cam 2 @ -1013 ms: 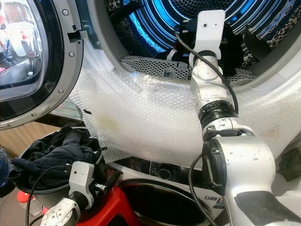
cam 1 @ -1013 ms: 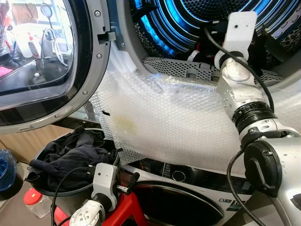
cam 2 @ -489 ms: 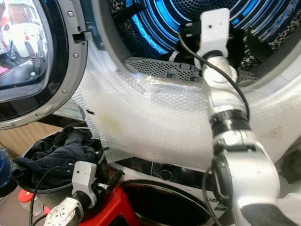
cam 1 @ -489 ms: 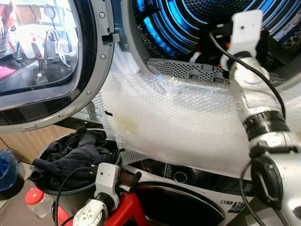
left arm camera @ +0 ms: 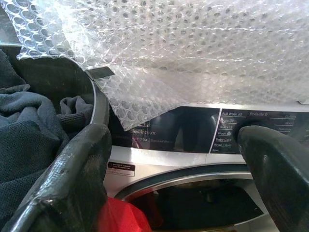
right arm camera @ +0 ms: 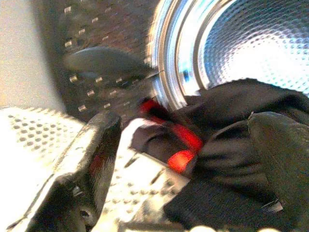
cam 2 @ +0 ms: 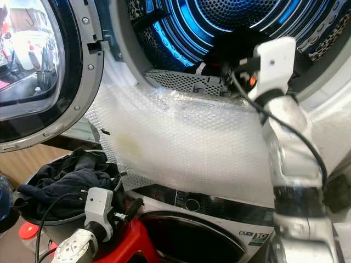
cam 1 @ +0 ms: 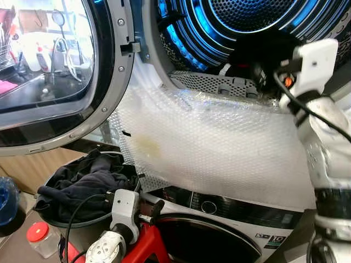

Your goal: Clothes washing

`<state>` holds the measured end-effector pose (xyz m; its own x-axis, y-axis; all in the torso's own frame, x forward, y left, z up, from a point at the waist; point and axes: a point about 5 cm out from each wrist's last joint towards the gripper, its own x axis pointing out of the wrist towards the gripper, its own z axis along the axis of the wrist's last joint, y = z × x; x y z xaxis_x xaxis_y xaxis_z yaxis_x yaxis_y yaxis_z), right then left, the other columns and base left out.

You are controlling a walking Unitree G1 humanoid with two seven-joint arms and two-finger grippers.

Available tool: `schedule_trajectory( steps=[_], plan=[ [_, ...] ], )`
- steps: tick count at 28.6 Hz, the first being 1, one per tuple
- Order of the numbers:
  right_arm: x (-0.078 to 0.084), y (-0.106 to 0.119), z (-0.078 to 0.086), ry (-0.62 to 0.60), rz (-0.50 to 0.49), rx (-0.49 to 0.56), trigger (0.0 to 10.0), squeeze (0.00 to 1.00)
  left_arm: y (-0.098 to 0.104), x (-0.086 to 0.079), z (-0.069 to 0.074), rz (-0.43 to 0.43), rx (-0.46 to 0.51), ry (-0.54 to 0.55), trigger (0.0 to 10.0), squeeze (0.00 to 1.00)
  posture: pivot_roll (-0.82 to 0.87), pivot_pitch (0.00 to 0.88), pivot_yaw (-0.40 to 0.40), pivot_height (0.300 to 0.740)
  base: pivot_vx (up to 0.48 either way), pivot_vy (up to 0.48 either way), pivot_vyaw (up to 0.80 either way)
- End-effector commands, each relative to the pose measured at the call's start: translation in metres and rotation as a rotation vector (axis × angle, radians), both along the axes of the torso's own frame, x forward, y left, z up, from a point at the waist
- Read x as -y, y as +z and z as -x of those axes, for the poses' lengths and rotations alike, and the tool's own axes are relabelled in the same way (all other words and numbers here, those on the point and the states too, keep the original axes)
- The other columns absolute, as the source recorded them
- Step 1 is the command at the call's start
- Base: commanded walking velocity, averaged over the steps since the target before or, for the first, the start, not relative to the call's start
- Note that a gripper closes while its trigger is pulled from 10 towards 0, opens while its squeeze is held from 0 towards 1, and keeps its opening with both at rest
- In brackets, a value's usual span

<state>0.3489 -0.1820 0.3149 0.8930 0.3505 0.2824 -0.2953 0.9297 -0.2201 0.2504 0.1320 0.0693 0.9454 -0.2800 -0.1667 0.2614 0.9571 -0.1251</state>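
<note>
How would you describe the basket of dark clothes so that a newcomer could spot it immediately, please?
Start at the open round door on the upper machine and look below it. There sits a round dark basket heaped with dark clothes, left of the bubble wrap, unlike the red-lidded jar beside it.

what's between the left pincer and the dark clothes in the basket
Nothing visible. The left pincer, fingers apart, sits right beside the dark clothes in the basket; only the basket rim lies alongside them.

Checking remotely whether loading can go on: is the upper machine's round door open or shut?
Open: the round glass door is swung left, baring the blue-lit drum.
</note>
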Motion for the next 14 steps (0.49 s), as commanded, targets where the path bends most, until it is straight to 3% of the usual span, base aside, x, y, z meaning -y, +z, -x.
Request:
schedule_trajectory(
  steps=[1,6,10,12,14],
  plan=[
    [0.001,0.004,0.009,0.058,0.017,-0.022,10.0,0.00,-0.014,0.000,0.004,-0.010,-0.075,-0.005,10.0,1.00,0.09,0.023,-0.003,0.740,0.000,0.000,0.00],
    [0.003,0.008,0.025,0.172,0.009,0.006,10.0,0.00,-0.015,0.000,0.005,-0.006,-0.073,0.003,10.0,1.00,0.09,0.031,-0.010,0.740,0.000,0.000,0.00],
    [0.001,0.016,0.052,0.387,-0.124,0.129,10.0,0.00,-0.017,-0.002,0.006,-0.009,-0.076,0.006,10.0,1.00,0.08,0.032,-0.007,0.740,0.000,0.000,0.00],
    [-0.006,0.019,0.075,0.575,-0.211,0.175,10.0,0.00,-0.017,-0.002,0.007,-0.012,-0.077,0.002,10.0,1.00,0.08,0.028,-0.002,0.740,0.000,0.000,0.00],
    [-0.009,0.019,0.081,0.632,-0.245,0.175,10.0,0.00,-0.018,-0.002,0.007,-0.013,-0.077,0.001,10.0,1.00,0.08,0.028,-0.002,0.740,0.000,0.000,0.00]
  ],
)
